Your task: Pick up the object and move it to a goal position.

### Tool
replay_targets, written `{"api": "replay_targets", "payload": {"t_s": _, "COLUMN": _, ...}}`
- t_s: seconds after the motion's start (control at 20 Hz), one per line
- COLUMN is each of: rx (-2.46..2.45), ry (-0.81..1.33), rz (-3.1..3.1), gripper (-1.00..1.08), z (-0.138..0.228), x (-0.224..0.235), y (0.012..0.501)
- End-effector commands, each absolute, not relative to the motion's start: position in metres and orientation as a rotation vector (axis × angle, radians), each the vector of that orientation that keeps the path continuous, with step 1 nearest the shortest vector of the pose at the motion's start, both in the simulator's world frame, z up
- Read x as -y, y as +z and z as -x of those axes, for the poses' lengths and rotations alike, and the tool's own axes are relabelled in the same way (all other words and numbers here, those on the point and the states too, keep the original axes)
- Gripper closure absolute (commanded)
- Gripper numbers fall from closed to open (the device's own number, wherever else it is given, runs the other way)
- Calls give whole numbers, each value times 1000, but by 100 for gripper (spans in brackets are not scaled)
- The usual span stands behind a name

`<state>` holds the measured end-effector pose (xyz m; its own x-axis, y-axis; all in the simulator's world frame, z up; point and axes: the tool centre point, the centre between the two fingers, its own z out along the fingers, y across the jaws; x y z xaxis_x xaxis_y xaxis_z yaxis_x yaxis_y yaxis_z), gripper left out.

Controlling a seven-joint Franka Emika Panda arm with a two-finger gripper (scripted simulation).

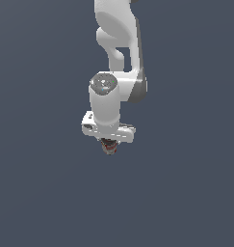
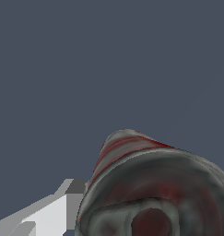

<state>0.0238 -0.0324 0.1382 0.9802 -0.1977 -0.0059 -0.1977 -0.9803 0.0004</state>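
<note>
In the exterior view the white arm reached down from the top of the frame, its wrist pointing downward over a plain dark grey-blue ground. The gripper sat at the arm's lower end, and the can showed just beneath the white hand, poking out below it with its red and grey bands only partly visible. The can was narrower than the hand above it and lay directly under its middle.

In the wrist view the can filled the lower part of the picture, very close to the camera, tilted, with its dark end and red-streaked side in sight. One white finger lay right against the can's side. The other finger was hidden, yet the pincer appeared clamped on the can.
</note>
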Motion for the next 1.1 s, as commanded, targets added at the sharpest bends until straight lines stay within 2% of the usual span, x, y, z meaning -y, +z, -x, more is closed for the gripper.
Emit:
{"api": "replay_targets", "payload": {"t_s": 0.0, "rx": -313, "ry": 1, "rz": 3125, "gripper": 108, "z": -26, "x": 43, "y": 164}}
{"api": "replay_targets", "payload": {"t_s": 0.5, "rx": -313, "ry": 1, "rz": 3125, "gripper": 108, "z": -31, "x": 81, "y": 255}}
{"api": "replay_targets", "payload": {"t_s": 1.05, "rx": -313, "ry": 0, "rz": 3126, "gripper": 108, "z": -34, "x": 95, "y": 289}}
